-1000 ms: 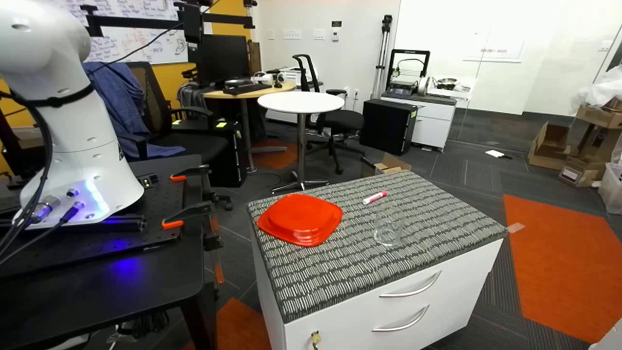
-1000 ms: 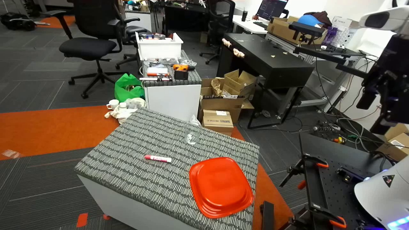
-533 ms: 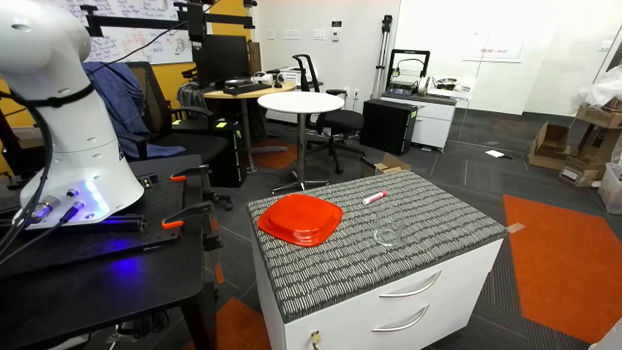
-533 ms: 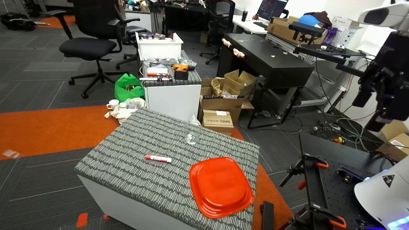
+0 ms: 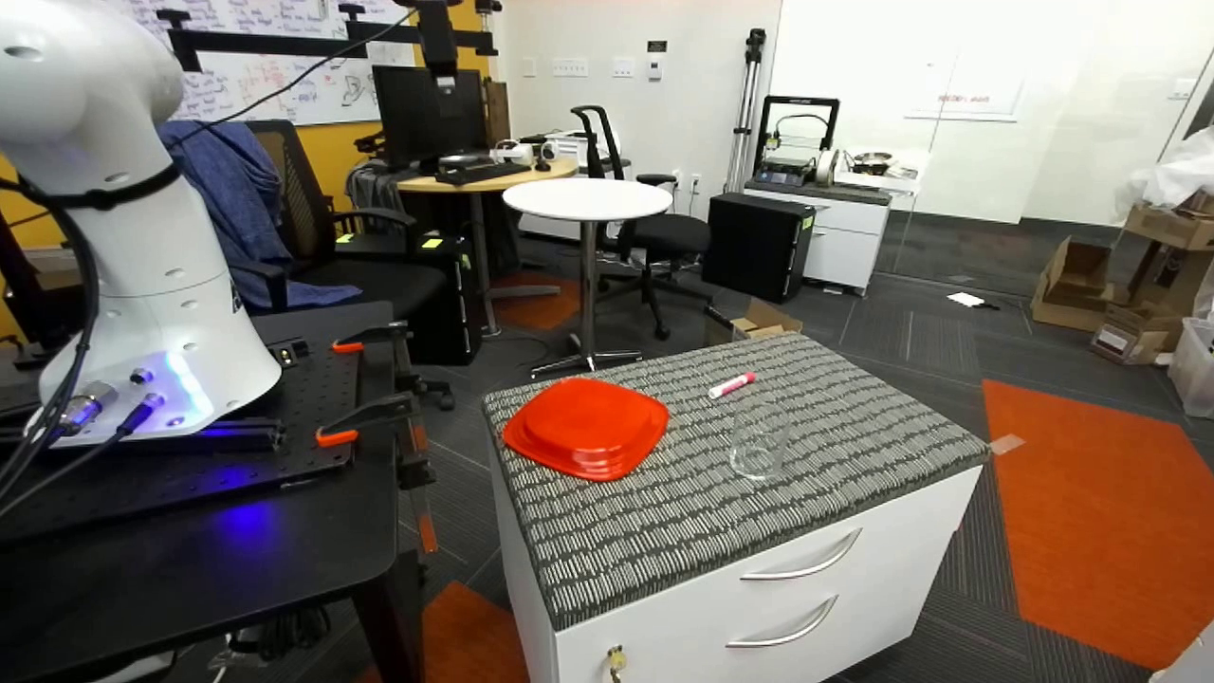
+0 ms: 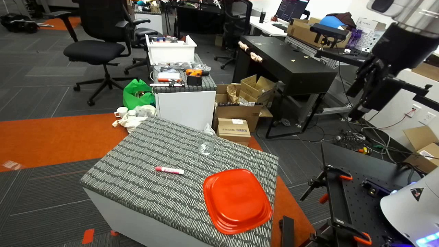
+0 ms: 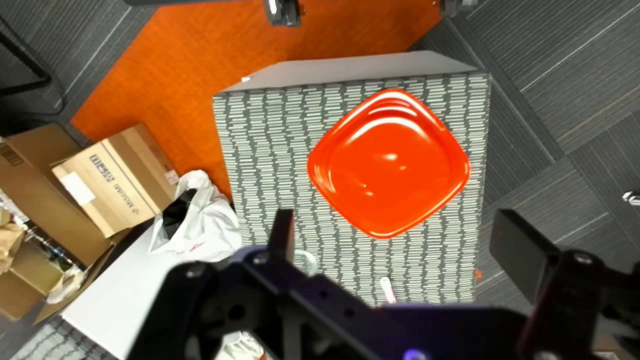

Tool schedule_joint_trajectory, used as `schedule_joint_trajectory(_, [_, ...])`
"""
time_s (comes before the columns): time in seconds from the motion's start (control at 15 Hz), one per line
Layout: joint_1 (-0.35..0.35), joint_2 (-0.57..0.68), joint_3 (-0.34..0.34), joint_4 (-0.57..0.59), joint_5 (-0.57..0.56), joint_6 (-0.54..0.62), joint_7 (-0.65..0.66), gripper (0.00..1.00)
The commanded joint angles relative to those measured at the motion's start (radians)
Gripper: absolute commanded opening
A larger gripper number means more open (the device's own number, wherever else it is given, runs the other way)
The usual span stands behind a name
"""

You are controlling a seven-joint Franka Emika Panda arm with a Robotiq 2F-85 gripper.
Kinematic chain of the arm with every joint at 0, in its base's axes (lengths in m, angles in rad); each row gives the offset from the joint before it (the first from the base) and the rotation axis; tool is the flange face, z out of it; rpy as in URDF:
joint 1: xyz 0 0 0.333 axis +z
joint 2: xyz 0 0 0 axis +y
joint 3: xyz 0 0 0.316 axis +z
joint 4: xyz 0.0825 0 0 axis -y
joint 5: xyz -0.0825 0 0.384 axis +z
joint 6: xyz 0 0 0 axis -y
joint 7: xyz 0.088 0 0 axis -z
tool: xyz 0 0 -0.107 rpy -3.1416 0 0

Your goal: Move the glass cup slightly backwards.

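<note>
The glass cup is a small clear tumbler with a faint outline. It stands upright on the patterned cabinet top in both exterior views (image 5: 757, 448) (image 6: 206, 146). In the wrist view the glass cup (image 7: 306, 261) is partly hidden behind the left finger. My gripper (image 7: 395, 222) is open and empty, its fingers wide apart, high above the cabinet. In an exterior view the gripper (image 6: 355, 102) hangs in the air to the right of the cabinet, well apart from the cup. In an exterior view only a dark part of it shows at the top edge.
A red-orange bowl (image 5: 588, 427) lies on the cabinet top (image 5: 854, 427), on the side by the robot. A pink-white marker (image 6: 169, 170) lies near the cup. The robot's black table (image 5: 313, 531) with clamps stands beside the cabinet. Cardboard boxes (image 6: 234, 130) stand on the floor beyond it.
The arm and gripper have moved from above the robot's table toward the cabinet, and the gripper has tilted. The cup, bowl and marker have not moved.
</note>
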Motion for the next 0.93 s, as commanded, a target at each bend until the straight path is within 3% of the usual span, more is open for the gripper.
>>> schedule_joint_trajectory(0.0, [-0.059, 0.101, -0.008, 0.008, -0.067, 0.145, 0.019, 1.0])
schedule_joint_trajectory(0.87, [-0.25, 0.518, -0.028, 0.096, -0.24, 0.654, 0.092, 1.0])
